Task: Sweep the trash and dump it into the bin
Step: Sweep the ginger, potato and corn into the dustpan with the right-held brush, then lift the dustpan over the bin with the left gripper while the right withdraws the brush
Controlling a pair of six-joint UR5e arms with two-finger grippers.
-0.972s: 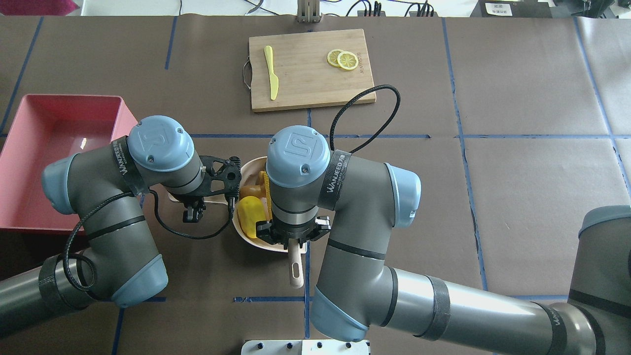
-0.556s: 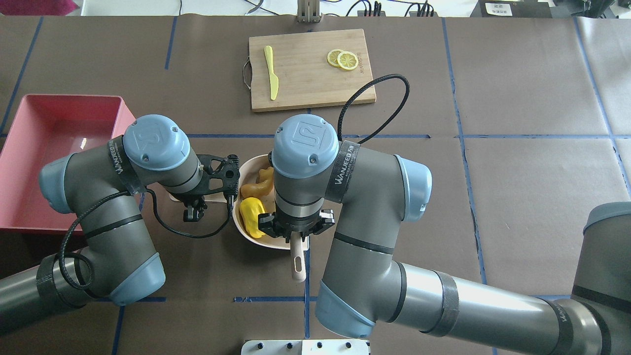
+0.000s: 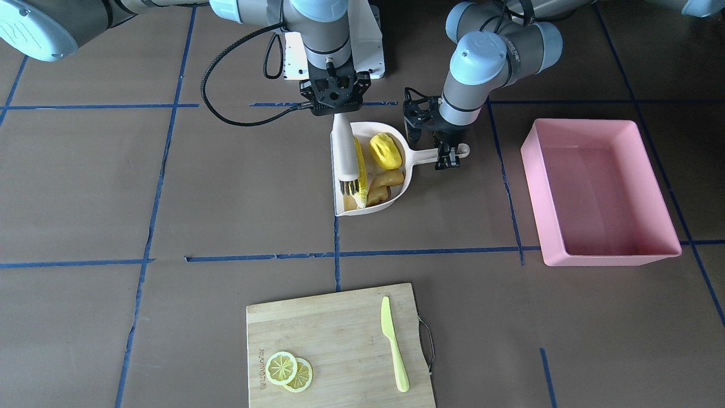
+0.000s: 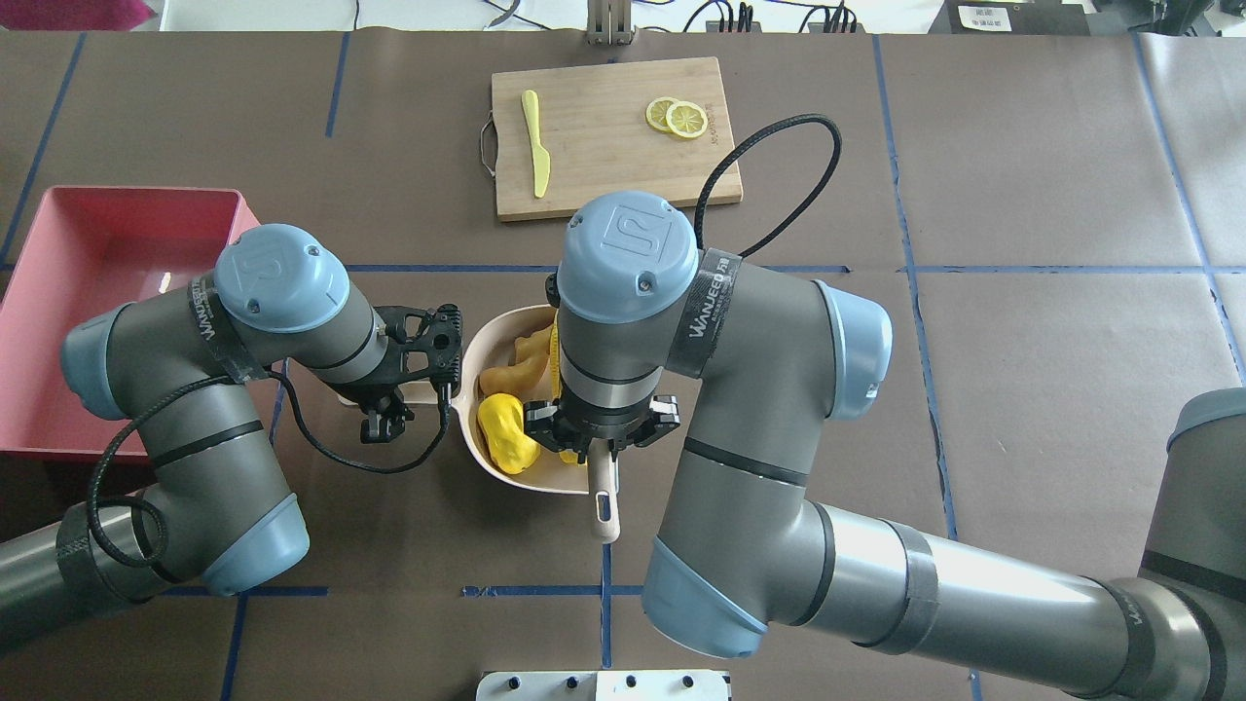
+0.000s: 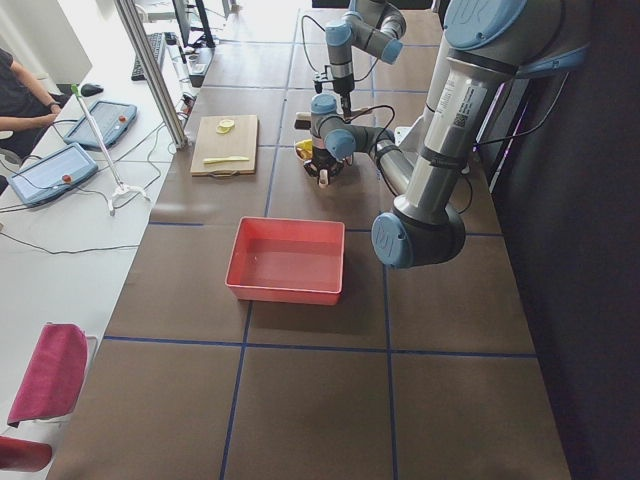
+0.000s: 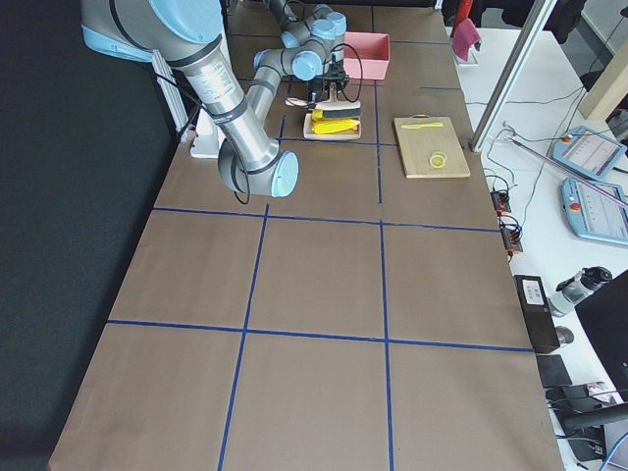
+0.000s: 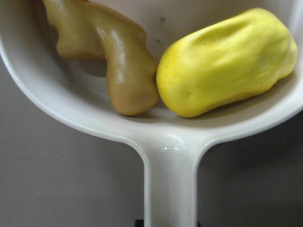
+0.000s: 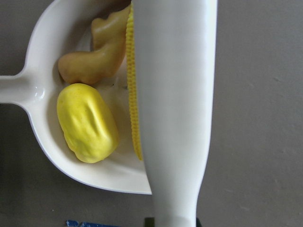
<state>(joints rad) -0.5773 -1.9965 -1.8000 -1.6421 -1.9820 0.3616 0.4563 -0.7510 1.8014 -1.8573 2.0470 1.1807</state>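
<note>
A cream dustpan (image 3: 396,199) sits mid-table and holds the trash: a yellow potato lump (image 3: 386,151), a tan ginger root (image 3: 383,187) and a yellow corn cob (image 3: 358,170). My right gripper (image 3: 340,113) is shut on a cream brush (image 3: 342,148), whose bristles (image 3: 348,186) hang above the corn inside the pan. My left gripper (image 3: 447,157) is shut on the dustpan's handle (image 3: 427,152). The left wrist view shows the handle (image 7: 170,184), the ginger (image 7: 116,61) and the potato (image 7: 227,61). The pink bin (image 3: 651,255) stands empty, apart on my left.
A wooden cutting board (image 4: 604,175) lies at the far middle with a pale yellow knife (image 4: 535,146) and two lemon slices (image 4: 677,118). Both arms crowd over the dustpan (image 4: 472,355). The bin (image 4: 39,292) sits at the table's left.
My right arm has shifted right and away from the robot, lifting the brush above the pan. My left arm's wrist has eased slightly left. The dustpan has stayed about where it was.
</note>
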